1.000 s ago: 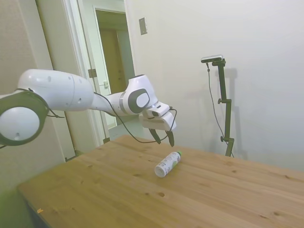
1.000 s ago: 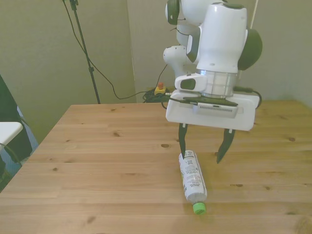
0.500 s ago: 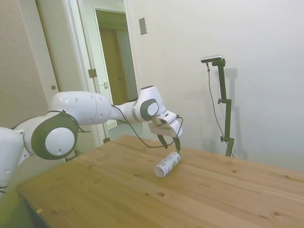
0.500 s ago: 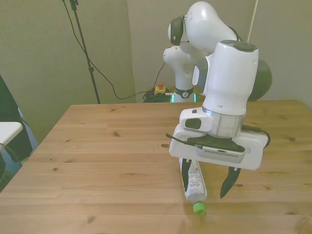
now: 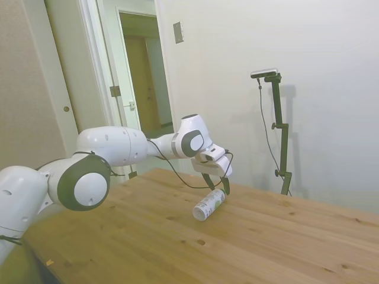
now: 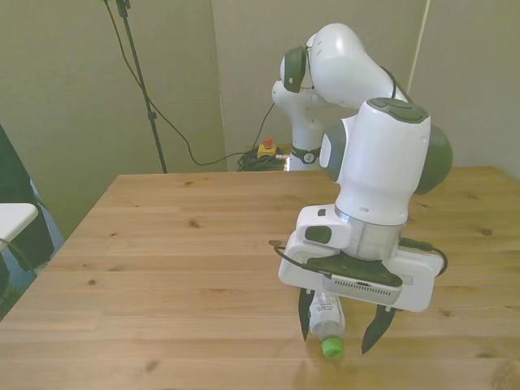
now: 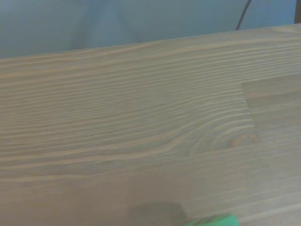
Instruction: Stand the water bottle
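Water bottle (image 5: 208, 205) label print too small to read; no other text.

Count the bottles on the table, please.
1. The water bottle lies on its side on the wooden table, its green cap end between the open jaws of the gripper.

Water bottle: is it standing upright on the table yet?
No. In the side view the water bottle lies on its side on the table, with the open claw over its cap end.
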